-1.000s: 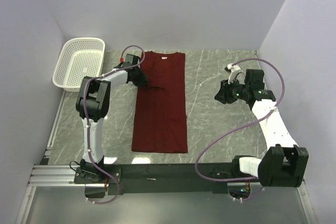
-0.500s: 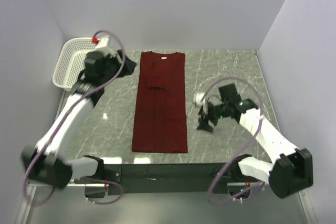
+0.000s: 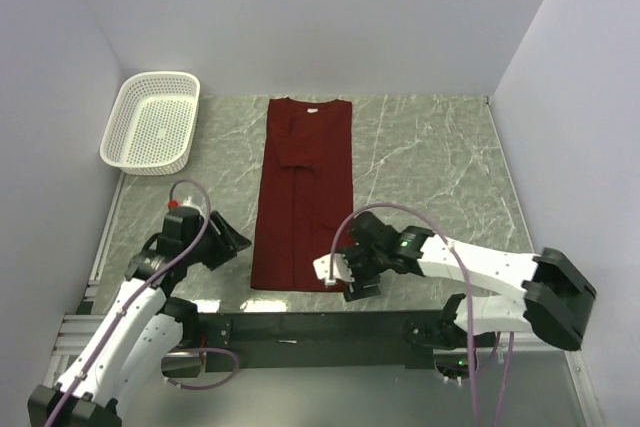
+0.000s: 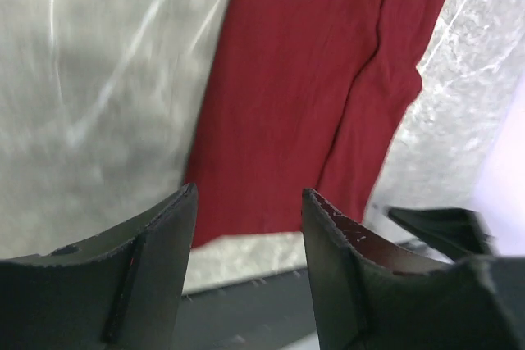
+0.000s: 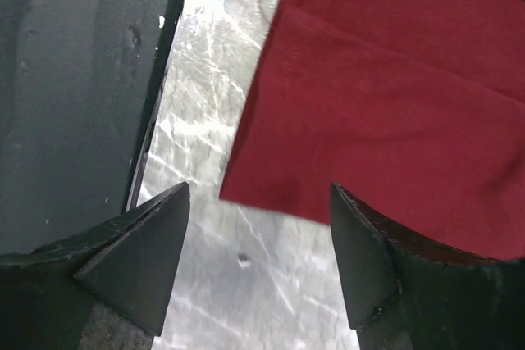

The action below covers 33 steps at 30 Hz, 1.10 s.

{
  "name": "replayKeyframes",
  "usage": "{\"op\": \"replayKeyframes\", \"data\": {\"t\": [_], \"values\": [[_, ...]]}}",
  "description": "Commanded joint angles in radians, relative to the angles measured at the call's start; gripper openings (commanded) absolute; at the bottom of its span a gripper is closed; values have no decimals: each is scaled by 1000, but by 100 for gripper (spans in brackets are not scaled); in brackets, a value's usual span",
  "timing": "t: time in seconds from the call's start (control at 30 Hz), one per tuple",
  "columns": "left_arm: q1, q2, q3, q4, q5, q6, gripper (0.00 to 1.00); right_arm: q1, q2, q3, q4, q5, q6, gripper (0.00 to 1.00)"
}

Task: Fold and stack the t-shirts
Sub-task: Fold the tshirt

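One maroon t-shirt [image 3: 305,192], plain cotton-looking knit, lies flat mid-table, folded lengthwise into a long narrow strip with the collar at the far end and the hem near the front edge. There is a small white neck label [image 3: 314,109], with writing too small to read, and no other print or logo. One white plastic mesh basket [image 3: 152,127], rounded rectangle, sits at the far left corner, well apart from the shirt. The table [image 3: 430,157] is grey marble-pattern with white veins, glossy. Two arms. The left gripper [image 3: 228,242] hangs just left of the shirt's near left corner, fingers [image 4: 168,235] spread, nothing between them. The right gripper [image 3: 345,277] is by the near right hem corner, fingers [image 5: 361,243] spread wide, pinching nothing; cloth contact unclear
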Motion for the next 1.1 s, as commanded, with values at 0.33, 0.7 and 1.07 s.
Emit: {"op": "replayKeyframes", "data": {"t": [0.33,0.7,1.07], "values": [[-1,17,-144,-95,68,-320,58,131,206,57,104,169,78,69],[-49,93,-191,-26,60,-360,54,136,205,40,111,178,87,65],[-205,145,-220,13,-29,-443,49,134,220,54,101,172,87,64]]}}
